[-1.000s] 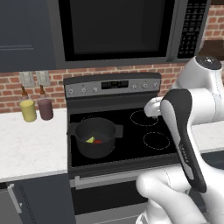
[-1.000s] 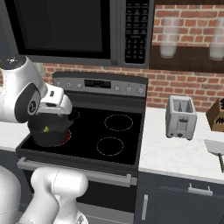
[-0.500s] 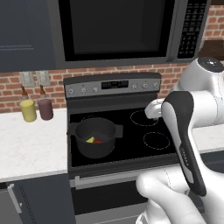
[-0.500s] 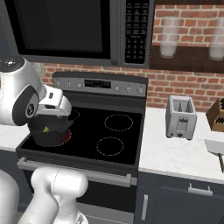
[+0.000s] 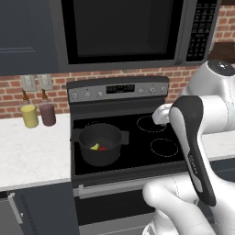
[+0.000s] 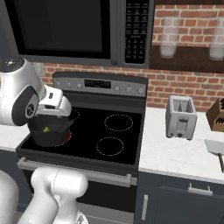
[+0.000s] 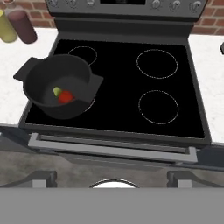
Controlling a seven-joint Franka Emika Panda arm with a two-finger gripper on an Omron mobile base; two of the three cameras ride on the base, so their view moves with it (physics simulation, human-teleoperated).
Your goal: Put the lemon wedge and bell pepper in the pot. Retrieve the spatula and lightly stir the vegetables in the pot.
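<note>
Jaws spread as wide as they go on the gripper [image 7: 112, 181] with nothing between them, hanging above the front rail of the stove [image 7: 131, 131]. Ahead and off to the left sits the pot [image 7: 59, 89] on the front-left burner, lemon wedge [image 7: 57, 91] and bell pepper [image 7: 66, 96] touching on its dark floor. Farther out past the jaws, on the counter at the left, stand a yellow jar [image 5: 30, 115] and a maroon jar [image 5: 47, 114]; well off to the right, a toaster [image 6: 181, 117] and the spatula [image 6: 216, 147].

No text can be read: the stove display [image 5: 120, 88] and microwave keypad [image 6: 134, 30] are blurred.
</note>
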